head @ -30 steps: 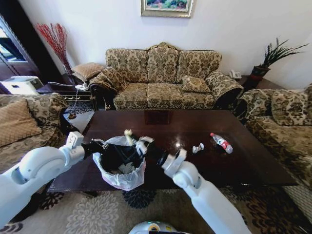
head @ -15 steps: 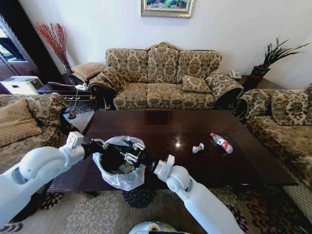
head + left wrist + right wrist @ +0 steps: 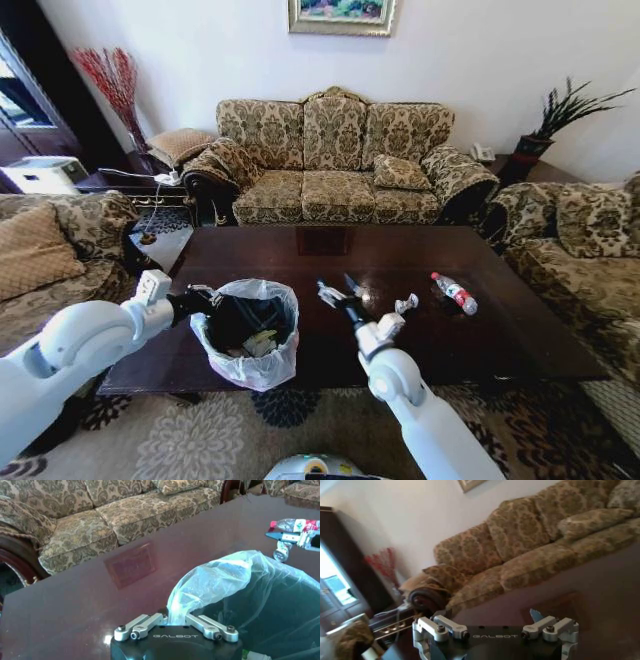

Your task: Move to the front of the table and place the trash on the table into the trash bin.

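Note:
The trash bin [image 3: 247, 335], dark with a white bag over its rim, stands at the near left edge of the table [image 3: 400, 255]. My left gripper [image 3: 203, 298] is shut on the bag's rim [image 3: 176, 612]. Some trash [image 3: 259, 343] lies inside the bin. My right gripper [image 3: 339, 290] hovers open and empty over the table just right of the bin, and shows beyond the bag [image 3: 295, 538] in the left wrist view. Its fingers [image 3: 434, 627] stand apart with nothing between them. A crumpled white paper wad [image 3: 406, 303] and a clear bottle [image 3: 455, 293] with a red label lie on the table to its right.
A patterned sofa [image 3: 335, 160] stands behind the table, with armchairs on the left [image 3: 50, 245] and right [image 3: 585, 240]. A patterned rug [image 3: 140, 440] covers the floor at the table's near edge. The table's far half is bare glossy wood.
My right gripper held a pale wad over the bin, dipped into the bin, and has now drawn out to the right, open and empty. The left arm and bin stayed put.

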Controlling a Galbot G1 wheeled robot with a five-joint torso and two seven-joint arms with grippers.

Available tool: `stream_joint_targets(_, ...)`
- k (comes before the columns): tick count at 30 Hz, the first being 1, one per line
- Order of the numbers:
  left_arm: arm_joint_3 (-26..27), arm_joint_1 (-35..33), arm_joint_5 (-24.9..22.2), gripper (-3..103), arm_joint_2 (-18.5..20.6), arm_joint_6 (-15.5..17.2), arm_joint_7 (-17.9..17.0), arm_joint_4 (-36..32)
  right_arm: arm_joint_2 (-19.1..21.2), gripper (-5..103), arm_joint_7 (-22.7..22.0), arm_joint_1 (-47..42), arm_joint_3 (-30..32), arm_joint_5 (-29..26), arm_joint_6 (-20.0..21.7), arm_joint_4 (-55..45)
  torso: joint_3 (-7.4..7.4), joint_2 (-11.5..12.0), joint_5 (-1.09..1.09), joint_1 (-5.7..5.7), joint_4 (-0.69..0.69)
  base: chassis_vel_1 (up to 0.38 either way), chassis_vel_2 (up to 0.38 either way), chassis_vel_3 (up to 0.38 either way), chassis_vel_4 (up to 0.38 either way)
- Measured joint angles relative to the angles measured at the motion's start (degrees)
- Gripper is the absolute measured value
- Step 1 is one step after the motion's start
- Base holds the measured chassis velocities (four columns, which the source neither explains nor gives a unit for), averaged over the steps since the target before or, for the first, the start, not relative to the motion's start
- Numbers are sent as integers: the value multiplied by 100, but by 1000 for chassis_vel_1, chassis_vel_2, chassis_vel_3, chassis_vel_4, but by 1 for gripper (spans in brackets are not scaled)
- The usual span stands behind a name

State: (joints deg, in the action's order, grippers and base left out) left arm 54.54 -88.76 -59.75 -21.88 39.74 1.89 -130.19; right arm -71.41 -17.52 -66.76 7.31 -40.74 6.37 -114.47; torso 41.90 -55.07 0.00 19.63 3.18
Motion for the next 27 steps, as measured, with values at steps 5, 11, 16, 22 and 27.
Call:
stream_joint_targets(5,0,0,0,2,0,0,-1,0,-43,100,-140,-12,243,183,-155,379,0,0,-1,0,-2,-32,-37,37,49)
stream_joint_targets(11,0,0,0,2,0,0,0,1,-79,100,-493,60,253,383,-360,819,0,0,-1,0,0,-117,-139,131,132)
stream_joint_targets(16,0,0,-1,2,0,0,4,-1,-142,100,-1161,216,248,501,-519,1084,0,0,2,0,2,-145,-137,117,109)
stream_joint_targets(22,0,0,-1,2,0,0,5,0,-215,100,-1788,496,219,-130,-319,1350,1,0,-4,0,-1,-44,-33,18,30)
stream_joint_targets(27,0,0,0,2,0,0,-1,1,-368,100,-2739,875,253,-860,-200,1618,0,1,-1,0,-7,18,23,0,-4)
